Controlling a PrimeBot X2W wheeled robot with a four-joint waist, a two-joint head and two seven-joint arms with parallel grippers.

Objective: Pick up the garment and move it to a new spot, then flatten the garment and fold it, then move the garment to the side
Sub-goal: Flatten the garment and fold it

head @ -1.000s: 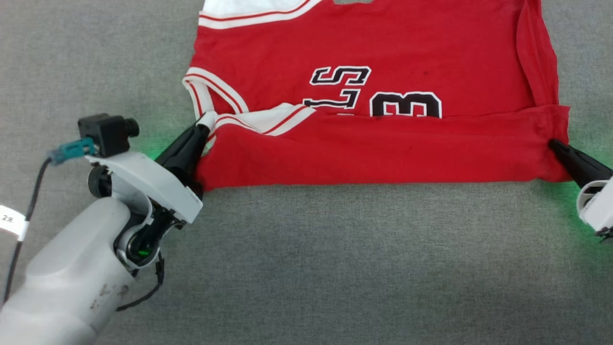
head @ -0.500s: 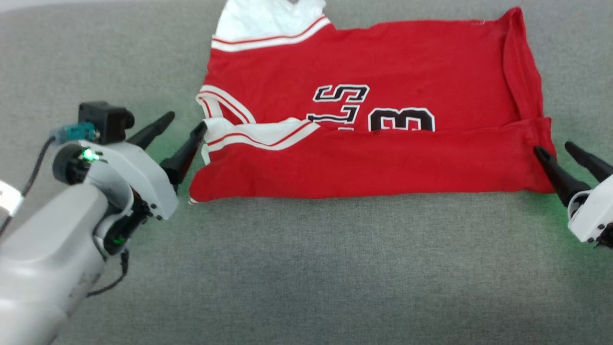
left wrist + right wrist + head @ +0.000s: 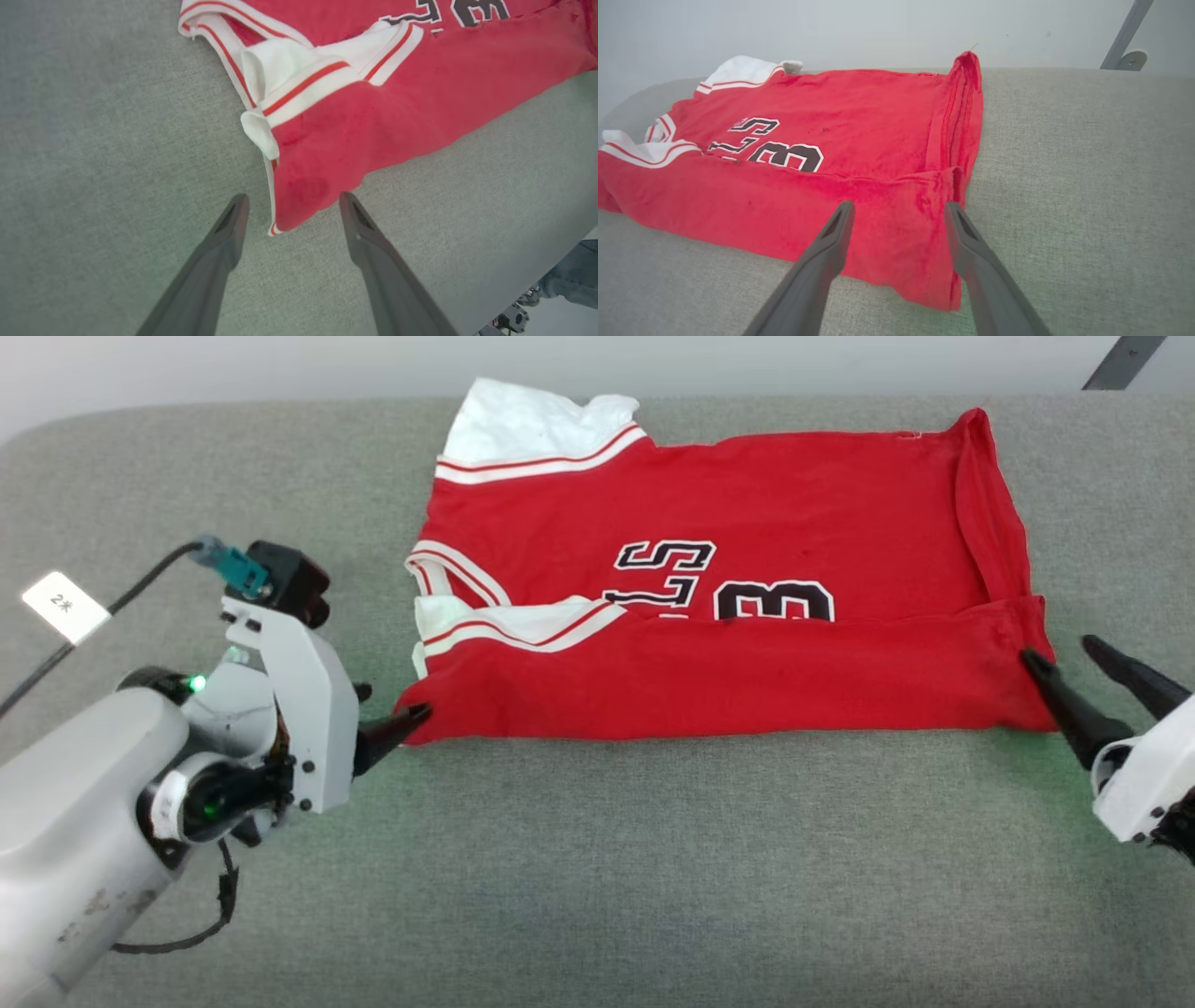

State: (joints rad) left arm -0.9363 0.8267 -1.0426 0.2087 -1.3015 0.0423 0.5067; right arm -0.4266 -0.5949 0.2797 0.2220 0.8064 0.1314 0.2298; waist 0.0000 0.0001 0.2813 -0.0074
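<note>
1. Grey fabric surface point(image 3: 653, 877) lies nearest, at 6 o'clock.
2. At 8 o'clock the left gripper point(image 3: 293, 198) stands wide open and empty, its fingers either side of the near-left corner of the garment point(image 3: 728, 616).
3. At 4 o'clock the right gripper point(image 3: 1058, 649) gapes empty at the near-right corner.
4. Towards 12 o'clock the garment lies flat, its near edge folded over.

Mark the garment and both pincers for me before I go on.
garment point(image 3: 747, 681), head view, on the folded-over red near panel.
left pincer point(image 3: 293, 198), left wrist view, midway between its open fingertips, over the garment's corner.
right pincer point(image 3: 900, 205), right wrist view, midway between its open fingertips, over red fabric.
</note>
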